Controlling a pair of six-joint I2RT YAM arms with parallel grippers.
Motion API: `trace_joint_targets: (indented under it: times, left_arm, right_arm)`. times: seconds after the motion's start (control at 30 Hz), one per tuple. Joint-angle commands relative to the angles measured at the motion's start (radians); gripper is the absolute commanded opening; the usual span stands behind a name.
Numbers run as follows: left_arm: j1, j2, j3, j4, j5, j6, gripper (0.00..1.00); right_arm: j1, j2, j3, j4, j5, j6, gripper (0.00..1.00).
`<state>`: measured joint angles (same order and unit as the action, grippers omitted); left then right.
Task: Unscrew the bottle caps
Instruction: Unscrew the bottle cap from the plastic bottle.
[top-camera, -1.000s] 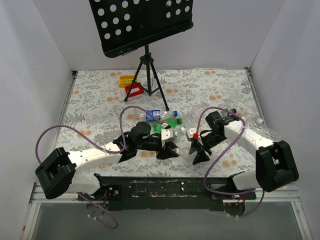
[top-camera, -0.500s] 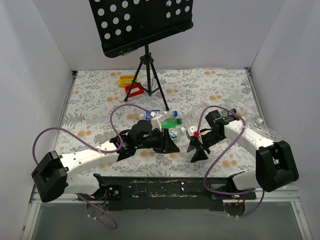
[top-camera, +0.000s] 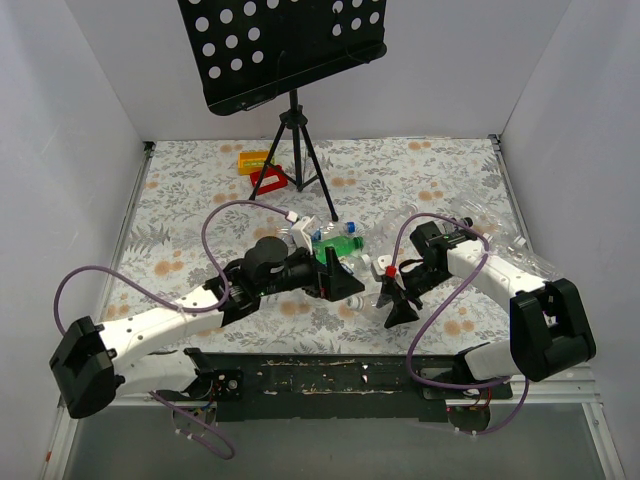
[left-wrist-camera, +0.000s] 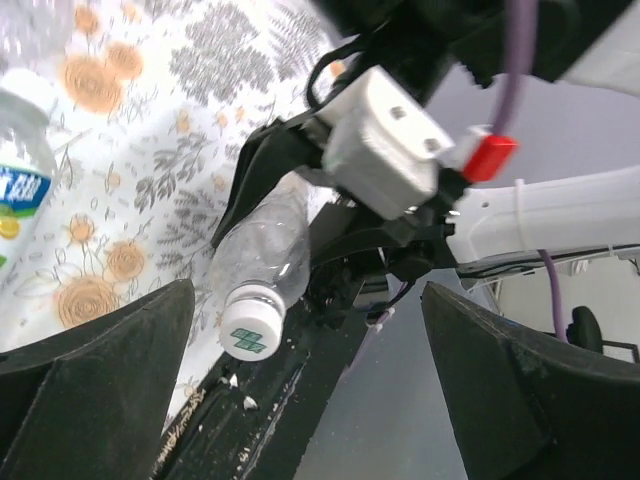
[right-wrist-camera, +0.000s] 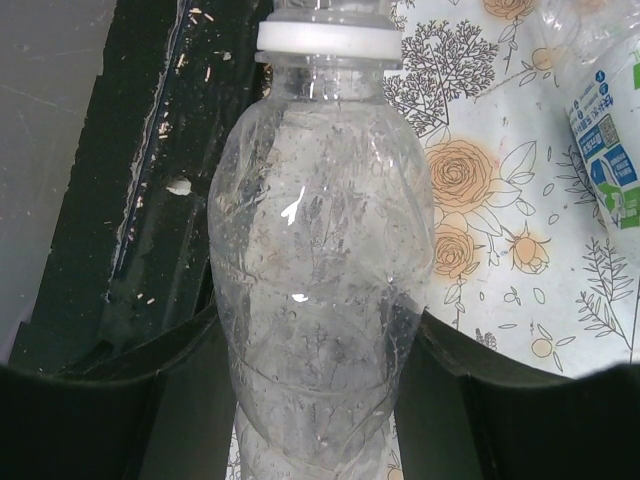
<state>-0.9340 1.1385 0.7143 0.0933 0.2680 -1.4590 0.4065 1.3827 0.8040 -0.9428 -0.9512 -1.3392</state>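
One bottle (right-wrist-camera: 320, 250), judged light and crushable, sat clamped in right pincer (right-wrist-camera: 320, 350); wide left pincer (left-wrist-camera: 308, 310) best took the cap (left-wrist-camera: 245, 330).

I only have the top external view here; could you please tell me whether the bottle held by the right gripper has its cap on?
Observer: Yes. In the right wrist view a white cap sits on the neck of the clear bottle, and the right gripper clamps the bottle around its body.
Operator: Thank you. Has the other arm gripped that cap yet?
Observer: Yes, but it has since let go. In the left wrist view the left gripper is wide open, and the cap sits ahead of its jaws.
Operator: Is anything printed on the cap?
Observer: Its flat top bears a small green mark, which shows only in the left wrist view.
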Motion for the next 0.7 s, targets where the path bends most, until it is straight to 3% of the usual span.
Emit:
trace_joint_targets:
  times: [0.0,0.17,0.43,0.67]
  left_arm:
    - [0.001,-0.115,-0.015,0.042,-0.03,0.184,0.98]
    - [0.001,-0.204,-0.049,0.011,-0.009,0.418,0.98]
    - [0.001,-0.301,-0.217,0.095,0.195,0.879,0.98]
    - [0.001,-0.295,-0.24,0.102,0.209,1.103,0.98]
  right_arm:
    - [0.005,-0.004,0.015,-0.027,-0.014,-0.012,0.05]
    - [0.005,-0.01,0.015,-0.024,-0.012,-0.011,0.05]
    - [0.005,-0.016,0.014,-0.024,-0.012,-0.012,0.05]
    - [0.005,-0.016,0.014,-0.024,-0.014,-0.012,0.05]
